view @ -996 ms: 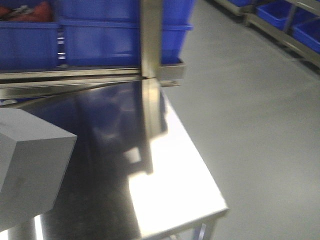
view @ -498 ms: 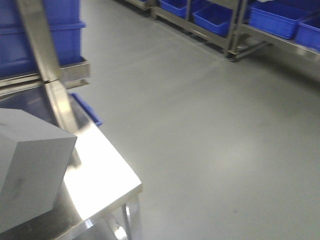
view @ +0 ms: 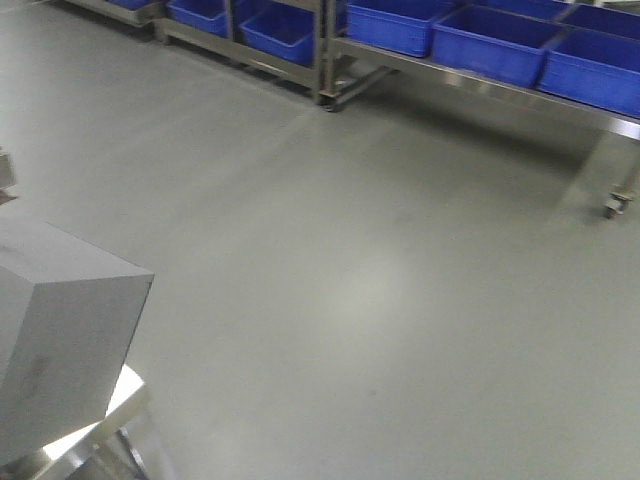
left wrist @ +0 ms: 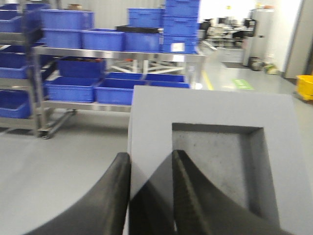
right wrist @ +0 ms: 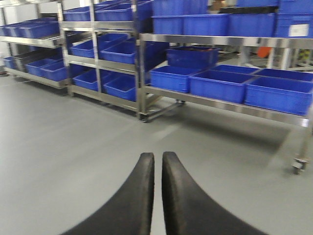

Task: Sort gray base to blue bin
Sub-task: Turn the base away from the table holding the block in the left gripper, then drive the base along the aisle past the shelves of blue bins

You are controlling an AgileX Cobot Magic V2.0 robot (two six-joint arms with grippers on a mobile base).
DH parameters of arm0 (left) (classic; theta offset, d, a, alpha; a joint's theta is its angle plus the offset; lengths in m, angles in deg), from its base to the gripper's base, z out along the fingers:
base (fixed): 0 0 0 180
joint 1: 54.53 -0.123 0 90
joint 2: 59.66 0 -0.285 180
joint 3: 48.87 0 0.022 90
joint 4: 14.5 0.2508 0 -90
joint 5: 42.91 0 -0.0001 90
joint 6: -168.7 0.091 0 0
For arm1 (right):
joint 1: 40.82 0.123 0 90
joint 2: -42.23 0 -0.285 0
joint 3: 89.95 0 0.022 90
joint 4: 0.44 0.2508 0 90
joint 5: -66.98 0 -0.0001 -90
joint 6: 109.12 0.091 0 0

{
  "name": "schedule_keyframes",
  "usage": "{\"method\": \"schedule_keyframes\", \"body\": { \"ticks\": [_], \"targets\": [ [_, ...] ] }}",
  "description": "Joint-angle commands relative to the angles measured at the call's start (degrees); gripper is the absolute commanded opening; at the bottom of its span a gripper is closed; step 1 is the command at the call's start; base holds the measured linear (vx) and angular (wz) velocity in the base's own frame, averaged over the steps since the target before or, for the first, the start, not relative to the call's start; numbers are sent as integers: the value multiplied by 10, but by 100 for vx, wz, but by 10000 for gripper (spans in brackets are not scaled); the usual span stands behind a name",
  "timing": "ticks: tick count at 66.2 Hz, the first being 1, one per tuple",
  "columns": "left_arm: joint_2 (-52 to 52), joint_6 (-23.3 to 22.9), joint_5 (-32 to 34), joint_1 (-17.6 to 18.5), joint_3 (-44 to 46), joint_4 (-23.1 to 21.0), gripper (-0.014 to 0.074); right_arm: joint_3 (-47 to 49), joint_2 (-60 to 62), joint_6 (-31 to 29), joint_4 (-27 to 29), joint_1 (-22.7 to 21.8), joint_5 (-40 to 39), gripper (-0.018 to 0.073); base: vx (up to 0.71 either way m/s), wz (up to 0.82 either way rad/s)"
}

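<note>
The gray base (view: 60, 340) fills the lower left of the front view, held off the floor. In the left wrist view the gray base (left wrist: 215, 110) shows its square recess. My left gripper (left wrist: 150, 155) is shut on the block's left wall, one finger outside and one inside the recess. My right gripper (right wrist: 158, 155) is shut with nothing in it, hanging over the bare floor. Several blue bins (view: 490, 40) stand on steel racks across the floor. They also show in the right wrist view, blue bins (right wrist: 220, 83), and in the left wrist view, blue bins (left wrist: 73, 88).
A corner of the steel table (view: 110, 420) shows at the bottom left. Wheeled steel racks (right wrist: 142, 63) line the far side, with one caster (view: 612, 205) at the right. A yellow bin (left wrist: 305, 85) stands far right in the left wrist view. Grey floor lies between.
The front view has swung right: the steel table has slid out to the left and the racks of blue bins have come into view. The gray base keeps its place in the frame.
</note>
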Motion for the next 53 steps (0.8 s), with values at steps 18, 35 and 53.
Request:
{"method": "schedule_keyframes", "body": {
  "ticks": [18, 35, 53],
  "targets": [
    [4, -4, 59, 2, 17, -9, -7, 2, 5, -4, -4, -2, -45, -4, 0, -52],
    [4, -4, 59, 2, 17, -9, -7, 2, 5, -4, -4, -2, -45, -4, 2, -60],
    [4, -4, 59, 2, 17, -9, -7, 2, 5, -4, -4, -2, -45, -4, 2, -61]
  ]
}}
